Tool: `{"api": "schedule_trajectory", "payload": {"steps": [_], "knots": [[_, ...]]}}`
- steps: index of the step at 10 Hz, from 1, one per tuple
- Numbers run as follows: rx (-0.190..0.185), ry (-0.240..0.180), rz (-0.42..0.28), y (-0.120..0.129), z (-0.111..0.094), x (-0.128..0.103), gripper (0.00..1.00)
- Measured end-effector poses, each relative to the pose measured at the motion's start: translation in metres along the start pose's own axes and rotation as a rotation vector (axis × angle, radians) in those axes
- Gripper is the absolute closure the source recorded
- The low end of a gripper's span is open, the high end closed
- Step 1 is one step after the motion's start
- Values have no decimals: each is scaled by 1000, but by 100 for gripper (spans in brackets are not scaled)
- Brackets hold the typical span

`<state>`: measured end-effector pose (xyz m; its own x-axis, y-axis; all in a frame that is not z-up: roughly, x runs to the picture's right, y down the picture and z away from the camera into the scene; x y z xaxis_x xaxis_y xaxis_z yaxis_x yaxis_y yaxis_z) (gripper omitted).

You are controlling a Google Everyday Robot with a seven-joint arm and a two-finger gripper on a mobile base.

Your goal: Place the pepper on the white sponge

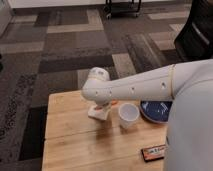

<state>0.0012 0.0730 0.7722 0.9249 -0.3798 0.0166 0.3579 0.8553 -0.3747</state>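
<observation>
My arm reaches in from the right across the wooden table (70,145). Its gripper (103,105) hangs under the bulky white wrist, mostly hidden by it, right above the white sponge (97,114). The gripper is shut on the pepper (113,103). Only two orange-red bits of the pepper show, one under the wrist and one at its right lower edge, just over the sponge's far side. I cannot tell whether the pepper touches the sponge. The sponge is a small cream pad lying flat near the table's middle.
A white plastic cup (128,115) stands just right of the sponge. A blue plate (156,111) lies beyond it, partly under my arm. A flat dark box (154,152) with a label sits near the front right edge. Patterned carpet surrounds the table.
</observation>
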Motion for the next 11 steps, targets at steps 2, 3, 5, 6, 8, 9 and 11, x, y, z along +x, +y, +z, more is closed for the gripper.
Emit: {"api": "schedule_trajectory", "payload": {"steps": [2,3,5,6,8,9,11], "knots": [[37,-66,-61,-14,2,-29,100],[44,-84,-80,-16,3,-35,100],[51,-117,-127,-18,3,-45,100],[42,-131,-152,-15,4,-48,100],[14,-158,-193,-7,8,-54,100],[8,-163,-198,-6,10,-55,100],[-19,-189,-222,-2,16,-61,100]]}}
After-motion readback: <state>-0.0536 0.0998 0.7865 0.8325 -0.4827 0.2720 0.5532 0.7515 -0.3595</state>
